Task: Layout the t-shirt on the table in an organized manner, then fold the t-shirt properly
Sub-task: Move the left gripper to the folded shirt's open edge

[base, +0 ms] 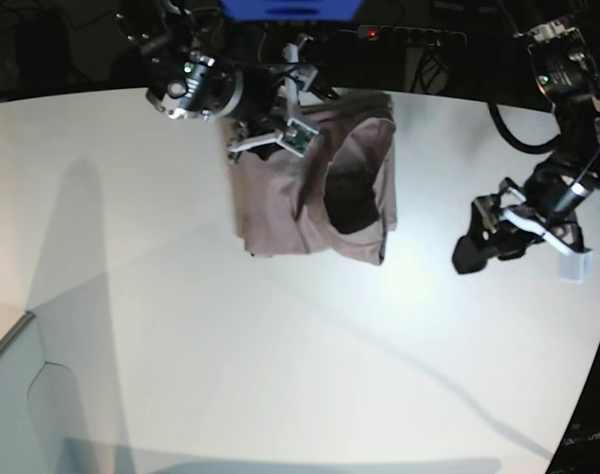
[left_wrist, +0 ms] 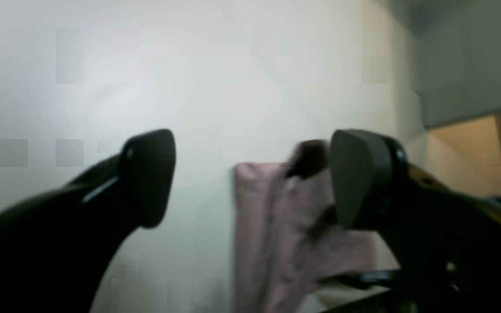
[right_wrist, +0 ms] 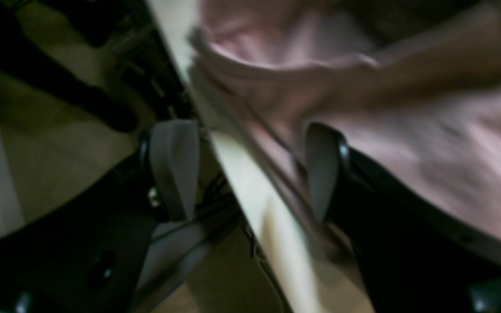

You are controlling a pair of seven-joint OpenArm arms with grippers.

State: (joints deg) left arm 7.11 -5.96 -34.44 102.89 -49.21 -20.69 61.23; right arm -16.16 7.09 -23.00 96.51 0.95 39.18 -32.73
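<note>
The mauve-grey t-shirt [base: 280,202] lies bunched at the back middle of the white table [base: 280,346], its neck opening gaping dark toward the right. My right gripper [base: 270,133] hovers at the shirt's far edge. In the right wrist view it [right_wrist: 246,174] stands open, one finger beyond the table's rim [right_wrist: 276,243] and the other over the shirt [right_wrist: 407,108]. My left gripper [base: 473,245] hangs apart from the cloth, to its right. It [left_wrist: 255,178] is open and empty, with the shirt [left_wrist: 276,226] lying beyond it.
Behind the table's curved back edge there are dark floor, cables and a power strip [base: 379,33] with a red light. A blue block [base: 290,8] sits at the top middle. A pale grey panel [base: 24,395] stands at the table's lower left corner.
</note>
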